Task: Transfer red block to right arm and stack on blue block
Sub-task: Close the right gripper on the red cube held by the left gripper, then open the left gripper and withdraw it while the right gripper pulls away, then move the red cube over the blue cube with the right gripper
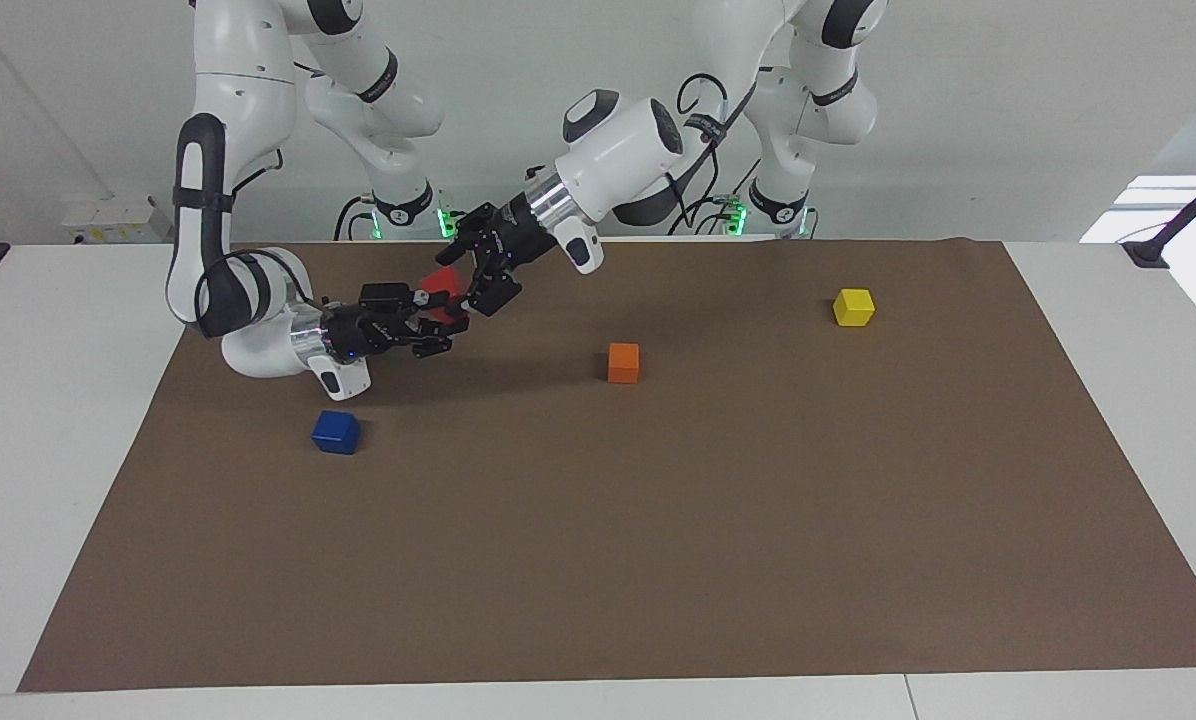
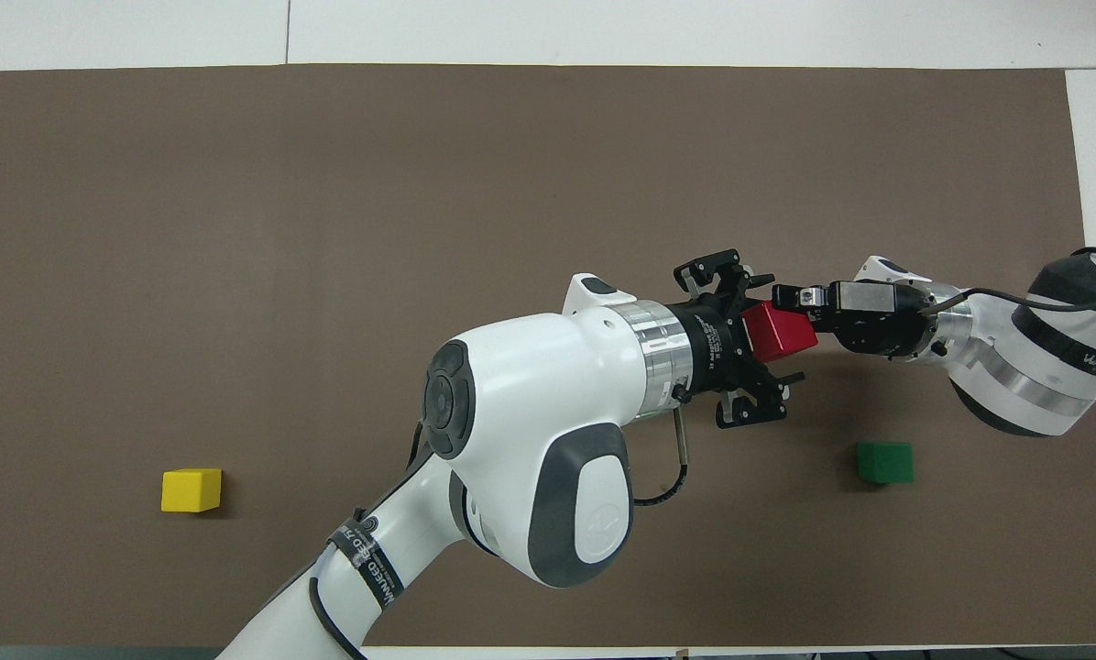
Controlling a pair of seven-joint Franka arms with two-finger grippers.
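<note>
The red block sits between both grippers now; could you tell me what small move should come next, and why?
Probably the left gripper should back away from the red block: the block hangs above the mat between both grippers, with the left gripper at it, and the blue block is still bare.

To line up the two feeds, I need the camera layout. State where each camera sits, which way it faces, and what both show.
Facing view: high across the table, looking back at the robots; both arms show down to their bases, with the left gripper and the right gripper meeting at the red block.
Overhead view: high above the robots' end, looking forward and steeply down; only the arms' forward links and grippers show.
Shared: the red block between both grippers and the yellow block, seen half a turn apart.
</note>
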